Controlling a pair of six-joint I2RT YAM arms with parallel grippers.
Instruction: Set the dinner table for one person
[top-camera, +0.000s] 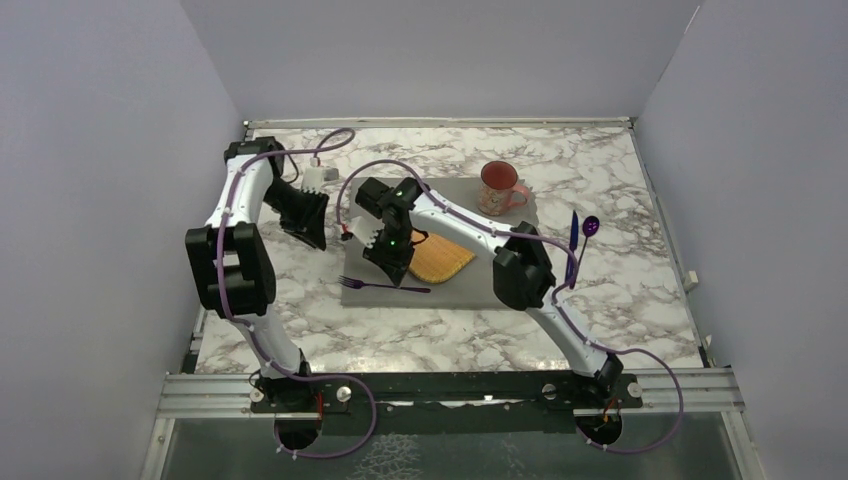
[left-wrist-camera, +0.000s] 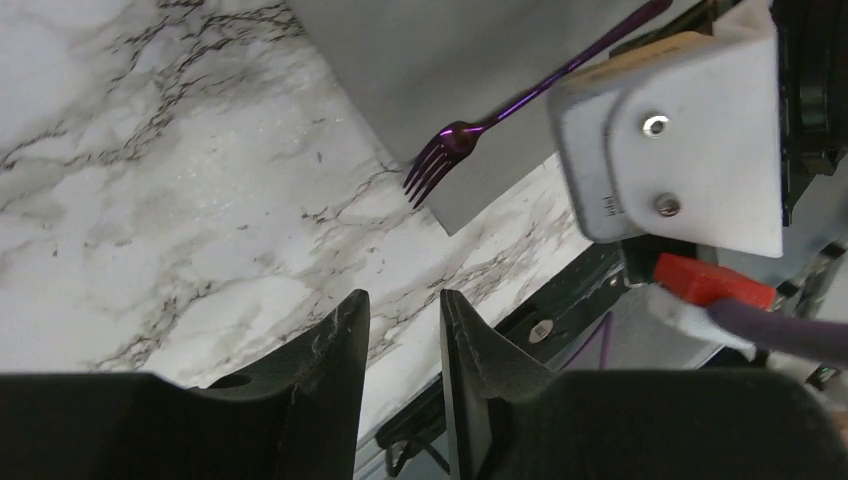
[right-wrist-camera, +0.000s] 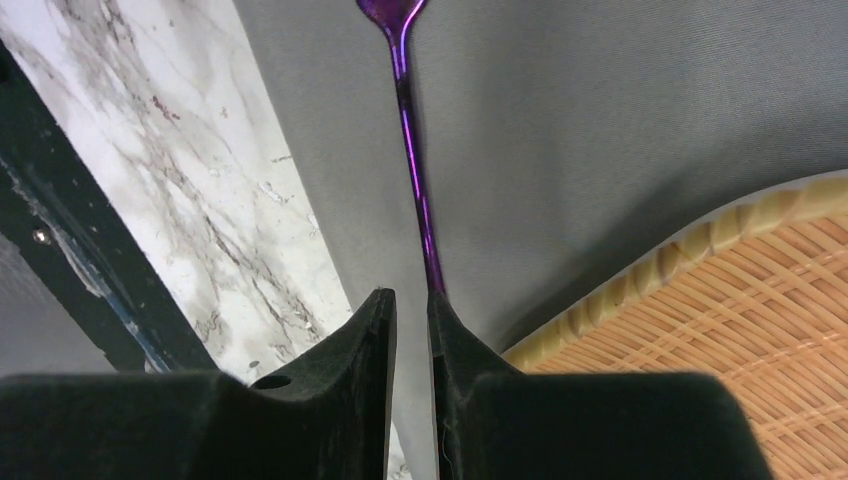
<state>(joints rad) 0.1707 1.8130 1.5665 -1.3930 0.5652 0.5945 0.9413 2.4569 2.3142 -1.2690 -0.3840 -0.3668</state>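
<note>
The marble dinner table (top-camera: 300, 320) holds a grey placemat (top-camera: 465, 290) with a round wicker plate (top-camera: 442, 258) on it. A purple fork (top-camera: 385, 286) lies flat on the mat's front left part, tines to the left. My right gripper (top-camera: 388, 268) hovers just above the fork's handle (right-wrist-camera: 412, 130), its jaws a narrow gap apart and empty. The handle passes under the right fingertip, beside the wicker plate (right-wrist-camera: 720, 300). My left gripper (top-camera: 312, 238) is open and empty over bare marble (left-wrist-camera: 150, 200) left of the mat; its view (left-wrist-camera: 403, 295) shows the fork's tines (left-wrist-camera: 455, 140).
A pink mug (top-camera: 500, 187) stands at the mat's back right corner. A purple knife (top-camera: 574, 235) and a purple spoon (top-camera: 590, 226) lie on the marble right of the mat. The small white object (top-camera: 313, 177) at the back left is my left wrist's housing. The right wrist's white housing (left-wrist-camera: 680, 140) is close to my left gripper.
</note>
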